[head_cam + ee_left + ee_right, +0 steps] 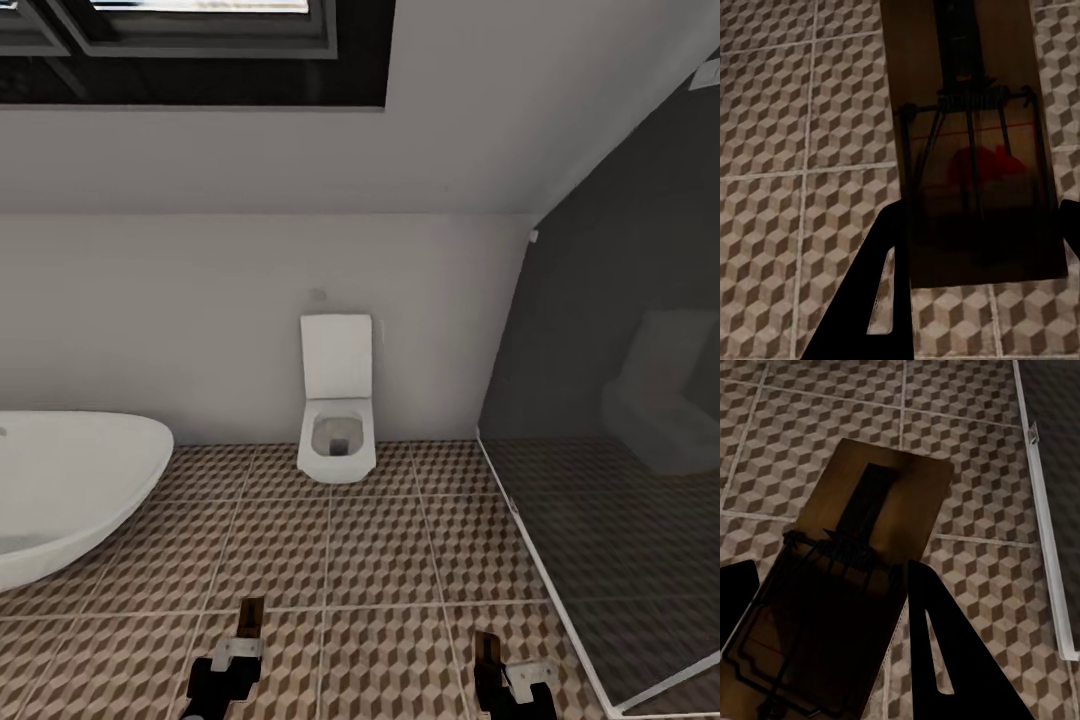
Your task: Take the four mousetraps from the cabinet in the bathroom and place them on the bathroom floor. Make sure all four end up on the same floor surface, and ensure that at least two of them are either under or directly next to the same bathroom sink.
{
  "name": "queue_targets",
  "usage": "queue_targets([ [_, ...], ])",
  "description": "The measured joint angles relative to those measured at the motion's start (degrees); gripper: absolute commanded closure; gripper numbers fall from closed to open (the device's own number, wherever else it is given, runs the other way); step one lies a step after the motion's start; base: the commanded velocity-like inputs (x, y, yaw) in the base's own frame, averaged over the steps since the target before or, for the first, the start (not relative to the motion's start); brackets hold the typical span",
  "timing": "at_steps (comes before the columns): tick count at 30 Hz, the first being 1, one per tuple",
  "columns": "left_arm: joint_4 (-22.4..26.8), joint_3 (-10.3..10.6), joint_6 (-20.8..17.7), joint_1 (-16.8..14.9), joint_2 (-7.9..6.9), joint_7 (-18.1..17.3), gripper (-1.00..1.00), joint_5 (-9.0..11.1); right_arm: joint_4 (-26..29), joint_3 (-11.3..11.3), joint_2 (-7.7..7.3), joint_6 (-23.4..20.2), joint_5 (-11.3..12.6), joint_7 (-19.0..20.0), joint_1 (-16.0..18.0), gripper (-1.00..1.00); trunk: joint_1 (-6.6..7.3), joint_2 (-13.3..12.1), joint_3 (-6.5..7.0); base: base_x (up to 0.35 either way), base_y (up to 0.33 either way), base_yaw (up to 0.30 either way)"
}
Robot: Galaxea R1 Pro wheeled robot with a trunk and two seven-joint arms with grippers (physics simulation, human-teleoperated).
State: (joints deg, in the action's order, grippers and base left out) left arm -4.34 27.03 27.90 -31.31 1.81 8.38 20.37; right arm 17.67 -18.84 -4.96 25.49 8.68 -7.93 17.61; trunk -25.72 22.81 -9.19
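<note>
Each gripper carries one mousetrap over the bathroom floor (380,540), whose tiles bear a brown and beige cube pattern. My left gripper (235,655) is shut on a tan wooden mousetrap (250,615) that sticks out ahead of its fingers. In the left wrist view this mousetrap (971,150) shows its dark spring, wire bar and a red mark, held in the left gripper (979,262). My right gripper (500,685) is shut on another mousetrap (487,650). The right wrist view has that board (847,585) tilted between the dark fingers (945,660) of the right gripper (832,637).
A white bathtub (60,490) curves in at the left. Against the far wall stands a white toilet (337,420) with its lid up. A dark glass shower enclosure (620,450) with a white floor rail (1046,532) closes off the right side. Tiled floor lies between them.
</note>
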Motion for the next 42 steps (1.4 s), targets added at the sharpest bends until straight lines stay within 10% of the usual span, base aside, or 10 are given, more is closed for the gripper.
queue_targets([
  [19, 0.35, -0.12, -1.31, 0.02, 1.11, 0.41, 1.00, -0.02, 1.16, -0.24, 0.39, -1.15, -0.52, 0.07, 0.00, 1.00, -0.03, -0.01, 0.01, 0.200, 0.093, 0.000],
  [30, 20.00, -0.40, -33.20, 0.01, -1.17, 0.21, 1.00, -0.48, 20.50, -0.21, 3.51, -25.55, -0.69, -2.72, 1.24, 1.00, -0.03, -0.01, 0.01, 0.002, 0.001, 0.000],
  [42, 26.60, -1.88, -53.16, -7.19, -2.38, 4.13, 1.00, -0.67, 10.73, -0.22, 12.60, -42.70, -1.13, -5.92, 23.28, 1.00, -0.04, -0.02, 0.04, 0.000, 0.000, 0.000],
])
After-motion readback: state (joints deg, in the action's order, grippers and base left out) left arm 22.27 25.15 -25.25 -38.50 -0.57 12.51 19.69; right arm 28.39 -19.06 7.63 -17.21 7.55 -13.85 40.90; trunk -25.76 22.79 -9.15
